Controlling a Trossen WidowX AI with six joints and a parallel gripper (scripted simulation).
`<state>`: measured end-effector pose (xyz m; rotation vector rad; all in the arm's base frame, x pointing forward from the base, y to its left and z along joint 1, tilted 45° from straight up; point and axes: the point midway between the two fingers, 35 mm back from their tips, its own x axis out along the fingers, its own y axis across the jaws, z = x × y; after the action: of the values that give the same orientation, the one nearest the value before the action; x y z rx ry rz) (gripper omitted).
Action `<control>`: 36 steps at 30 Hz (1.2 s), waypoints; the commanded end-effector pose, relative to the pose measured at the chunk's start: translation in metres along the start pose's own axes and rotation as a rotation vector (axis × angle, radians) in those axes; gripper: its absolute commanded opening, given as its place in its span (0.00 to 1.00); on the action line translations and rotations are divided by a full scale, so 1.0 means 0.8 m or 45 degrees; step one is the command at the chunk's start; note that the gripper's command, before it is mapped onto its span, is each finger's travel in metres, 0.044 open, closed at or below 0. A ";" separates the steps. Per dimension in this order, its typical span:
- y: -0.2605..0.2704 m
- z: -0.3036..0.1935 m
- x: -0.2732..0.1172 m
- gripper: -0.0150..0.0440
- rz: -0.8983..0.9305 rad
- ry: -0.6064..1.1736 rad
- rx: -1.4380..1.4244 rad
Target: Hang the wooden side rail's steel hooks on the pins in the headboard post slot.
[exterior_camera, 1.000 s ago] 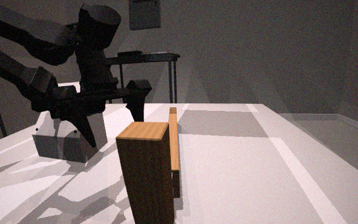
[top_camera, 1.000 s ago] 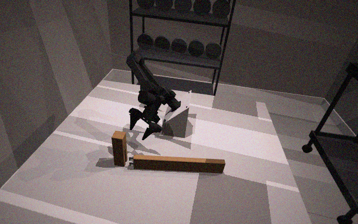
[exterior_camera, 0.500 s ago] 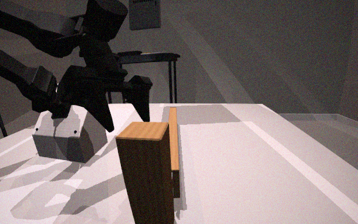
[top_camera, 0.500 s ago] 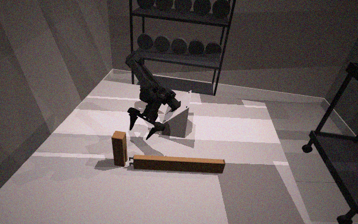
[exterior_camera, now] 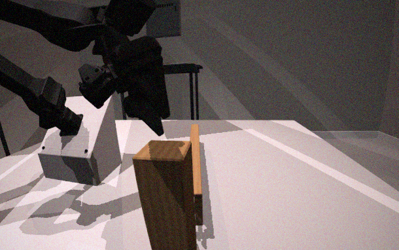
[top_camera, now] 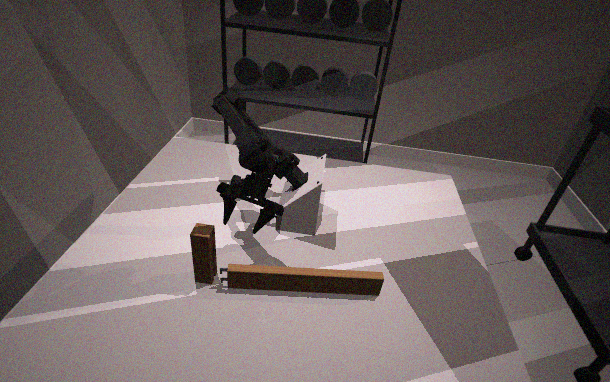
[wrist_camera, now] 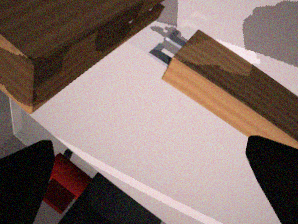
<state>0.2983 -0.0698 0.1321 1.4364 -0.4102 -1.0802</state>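
The wooden post [top_camera: 204, 255] [exterior_camera: 170, 209] [wrist_camera: 65, 30] stands upright on the table. The wooden side rail [top_camera: 305, 281] [exterior_camera: 195, 157] [wrist_camera: 225, 87] lies along the table to the right of the post in the top view. Its two steel hooks [top_camera: 224, 277] [wrist_camera: 162, 54] point at the post, with a narrow gap between them and it. The slot is in shadow on the post's side in the wrist view; its pins are only faint light spots. My gripper [top_camera: 241, 228] [wrist_camera: 153, 147] is open and empty, above and behind the post and rail, touching neither.
The grey wedge-shaped block [top_camera: 302, 212] [exterior_camera: 106, 144] stands on the table [top_camera: 250, 340] behind the rail, beneath the arm. A shelf rack [top_camera: 320, 104] with round items is at the back. A wheeled dark frame [top_camera: 537, 231] stands at the right. A red object [wrist_camera: 67, 177] shows beyond the table edge.
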 end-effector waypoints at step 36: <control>0.002 -0.020 0.035 1.00 -0.488 0.479 -3.664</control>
<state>0.3133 -0.0782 0.1254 -0.2834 0.8277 -0.9560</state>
